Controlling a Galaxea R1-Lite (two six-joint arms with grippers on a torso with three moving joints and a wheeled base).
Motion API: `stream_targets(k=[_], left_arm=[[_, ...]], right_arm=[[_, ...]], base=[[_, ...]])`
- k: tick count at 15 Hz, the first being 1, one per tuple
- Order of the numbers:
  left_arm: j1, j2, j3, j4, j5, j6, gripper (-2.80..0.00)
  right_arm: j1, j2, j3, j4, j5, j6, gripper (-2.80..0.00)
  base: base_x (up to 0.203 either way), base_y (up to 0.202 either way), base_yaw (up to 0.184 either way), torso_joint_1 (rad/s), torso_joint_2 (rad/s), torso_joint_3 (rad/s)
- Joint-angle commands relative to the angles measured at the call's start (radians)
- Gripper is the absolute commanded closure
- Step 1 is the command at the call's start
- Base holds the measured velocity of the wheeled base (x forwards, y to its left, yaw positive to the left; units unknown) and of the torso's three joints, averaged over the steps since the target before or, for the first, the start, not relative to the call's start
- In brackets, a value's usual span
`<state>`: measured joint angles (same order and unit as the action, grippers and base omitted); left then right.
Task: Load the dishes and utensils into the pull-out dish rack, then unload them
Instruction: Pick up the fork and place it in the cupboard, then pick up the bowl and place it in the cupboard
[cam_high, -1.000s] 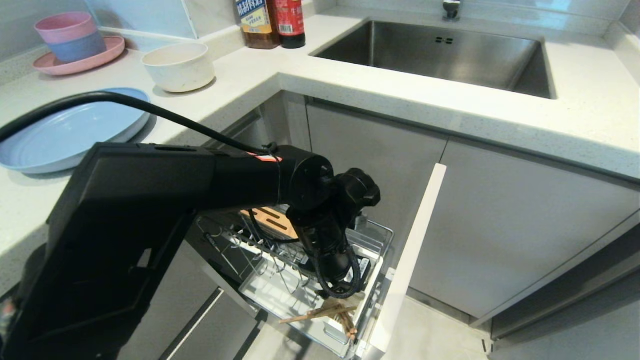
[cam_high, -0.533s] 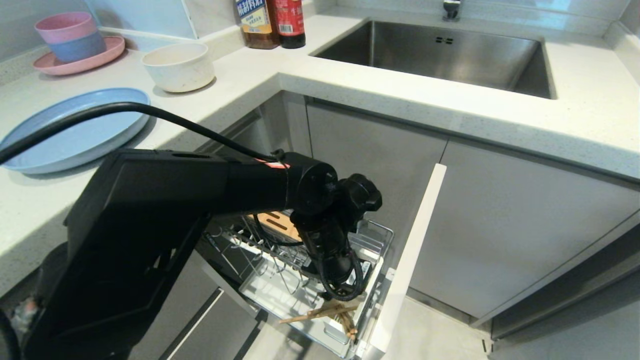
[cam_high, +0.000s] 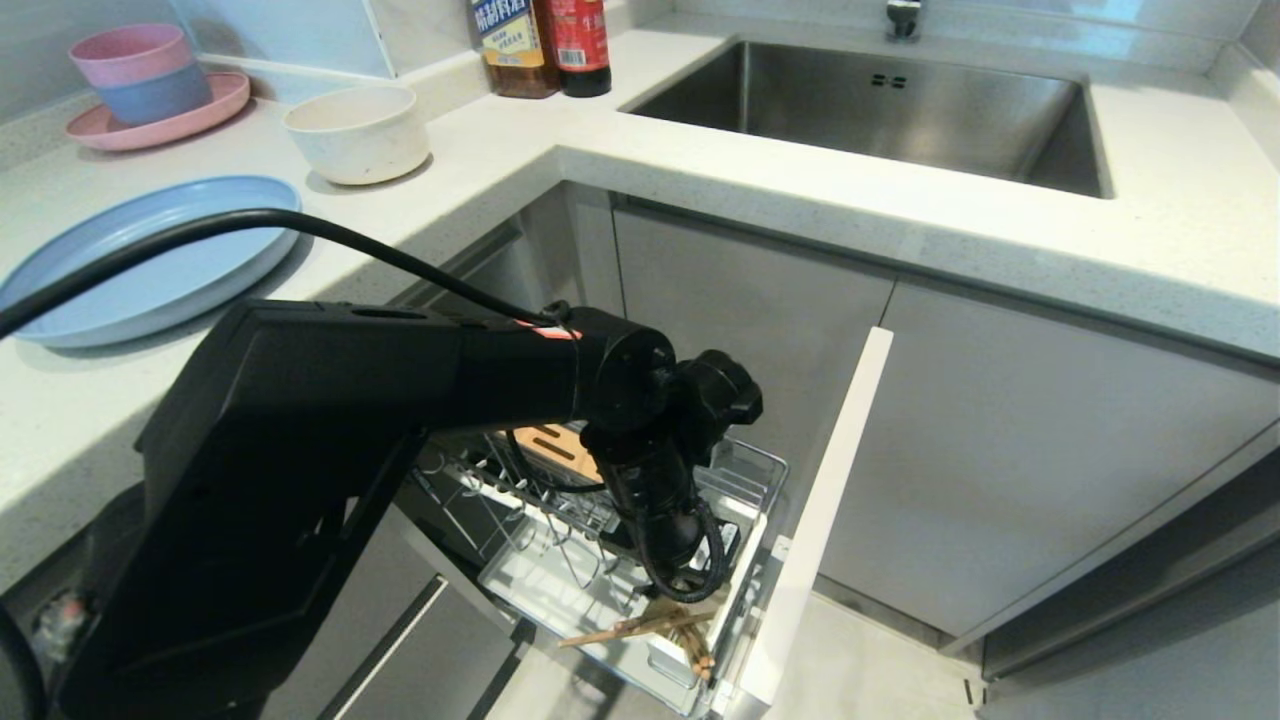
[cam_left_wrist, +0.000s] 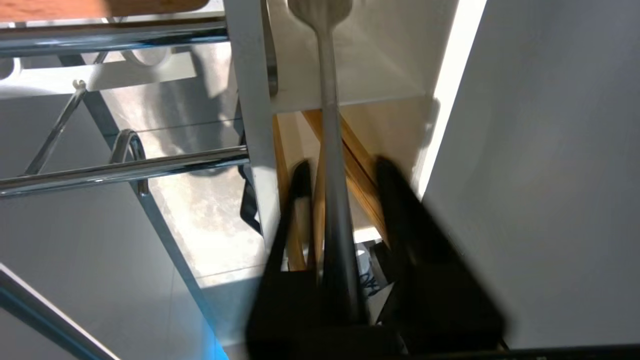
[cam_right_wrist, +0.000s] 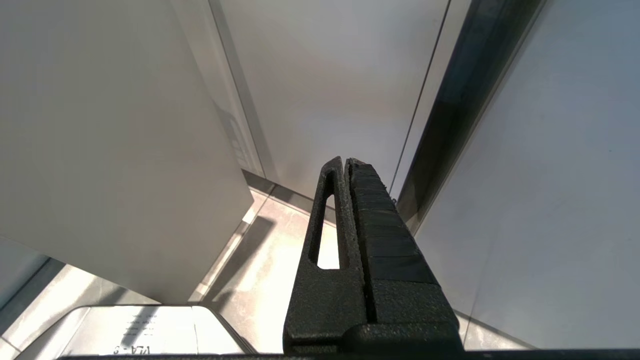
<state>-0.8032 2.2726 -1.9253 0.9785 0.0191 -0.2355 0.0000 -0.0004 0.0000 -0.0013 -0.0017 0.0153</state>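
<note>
- The slim silver metal fork (cam_left_wrist: 331, 165) stands in the white plastic cutlery holder (cam_left_wrist: 350, 85) at the front of the chrome wire pull-out dish rack (cam_high: 600, 560), its shaft running up between the fingers of the left claw (cam_left_wrist: 340, 172).
- That claw's jaws stand a little apart on either side of the shaft with gaps showing, so the fork looks released rather than gripped.
- The bunch of thin light wooden chopsticks (cam_high: 650, 625) leans crossed in the same holder, just beside the fork, against the narrow white door front (cam_high: 820, 520).
- My read: this is the loading half, the fork's drop-off. Next move calls for spreading the jaws clear and lifting straight up without snagging the fork or the chopsticks.
- Still to load, both on the white speckled counter (cam_high: 700, 190): the large round pale blue plate (cam_high: 150, 260) and the small cream-white round bowl (cam_high: 357, 132).
- The right claw (cam_right_wrist: 347, 165) hangs parked by the cabinet fronts, fingers pressed together, holding nothing.
- The count: one fork, several chopsticks, one blue plate, one cream bowl, one rack. Beyond the task, two bottles (cam_high: 545, 45) by the steel sink (cam_high: 880, 110), one pink plate (cam_high: 215, 105) carrying two stacked bowls (cam_high: 140, 70), pink over blue.
</note>
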Motion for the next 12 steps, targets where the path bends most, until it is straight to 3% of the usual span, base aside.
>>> stream_targets(k=[1,8,12], left_arm=[[-0.001,-0.004,0.000,0.005,0.003,-0.002,-2.80],[-0.001,-0.047,0.000,0.008,0.019,-0.008,-2.80],[0.001,-0.121,0.002,0.009,0.078,-0.029,-2.80]], right_arm=[[0.000,0.000,0.002,0.000,0.000,0.000,0.00],[0.000,0.000,0.002,0.000,0.000,0.000,0.00],[0.000,0.000,0.000,0.000,0.000,0.000,0.00]], base=[[0.000,0.000,0.000,0.000,0.00,0.000],[0.000,0.000,0.000,0.000,0.00,0.000],[0.000,0.000,0.000,0.000,0.00,0.000]])
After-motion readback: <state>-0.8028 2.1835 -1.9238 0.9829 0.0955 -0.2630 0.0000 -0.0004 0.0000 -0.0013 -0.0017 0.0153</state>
